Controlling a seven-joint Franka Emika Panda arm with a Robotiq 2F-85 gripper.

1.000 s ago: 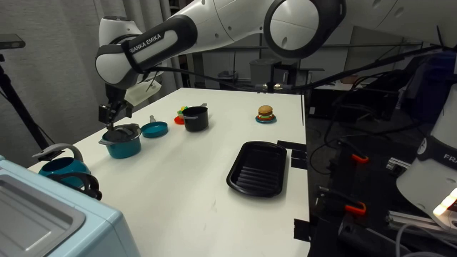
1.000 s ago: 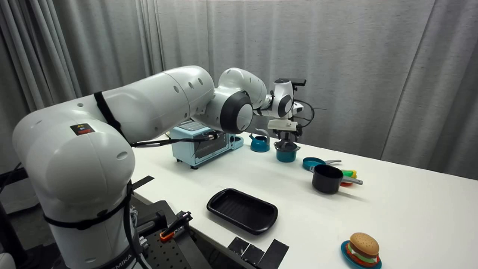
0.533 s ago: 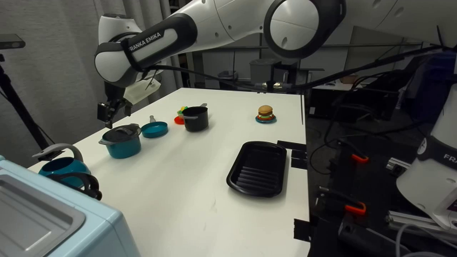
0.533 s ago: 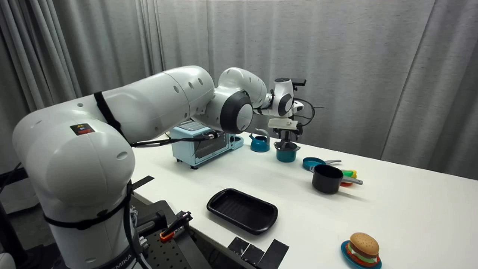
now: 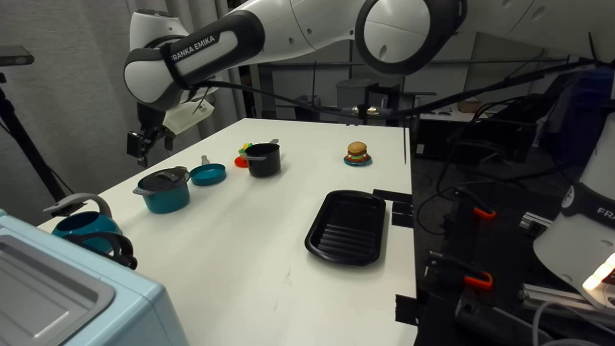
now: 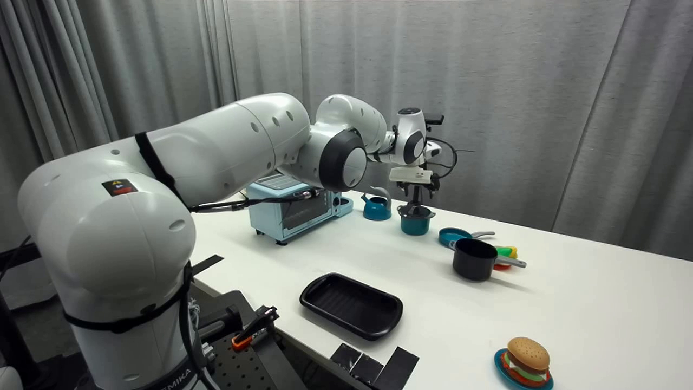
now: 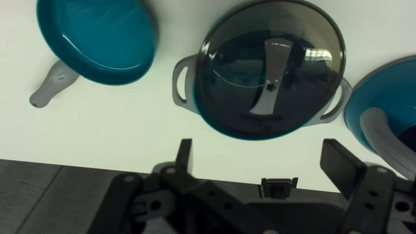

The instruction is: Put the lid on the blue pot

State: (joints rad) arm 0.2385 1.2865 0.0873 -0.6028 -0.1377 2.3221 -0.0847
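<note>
The lid, dark and see-through with a grey bar handle, lies on top of the blue pot. Both also show in an exterior view, the lid partly behind a finger and the pot below it. In the wrist view the lid covers the pot's opening, and a thin teal rim shows along its lower edge. I cannot tell if it is fully seated. My gripper is open and empty above the lid, apart from it. In the wrist view the spread fingers hold nothing.
The smaller blue dish and the blue kettle stand on either side of the pot. A black pot, black tray, toy burger and light-blue toaster oven are also on the table.
My gripper has risen from close to the lid to clearly above it, open. The lid and the blue pot have not moved.
</note>
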